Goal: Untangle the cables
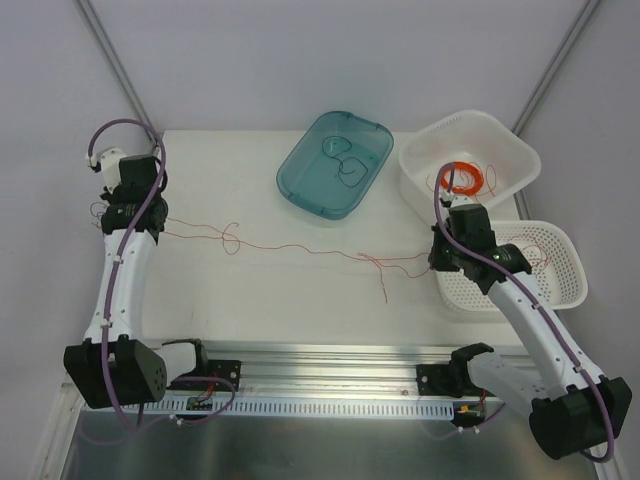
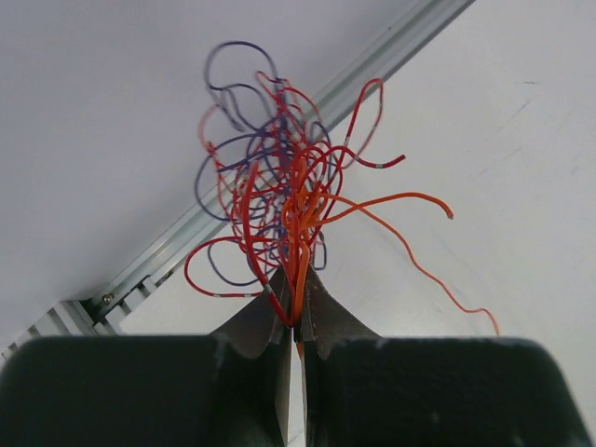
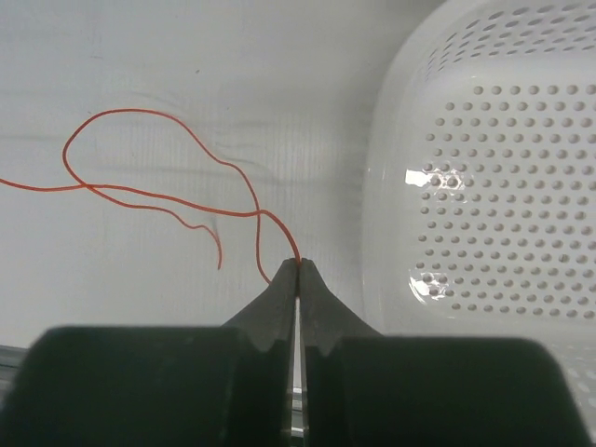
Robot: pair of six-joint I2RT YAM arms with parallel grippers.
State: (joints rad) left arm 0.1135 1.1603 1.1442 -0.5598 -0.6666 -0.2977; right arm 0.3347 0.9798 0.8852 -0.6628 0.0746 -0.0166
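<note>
The white tabletop (image 1: 300, 310) is carrying a teal tray (image 1: 300, 185) and, at its right, two white baskets, one far (image 1: 515, 150) and one near (image 1: 568, 290). At the far left, the left jaws are clamping tight on the cables (image 2: 279, 196), a curly red, orange and dark-blue wad. Beside the near basket, the right jaws are pinching closed on one red strand (image 1: 300, 246), which is trailing across the tabletop towards the wad.
</note>
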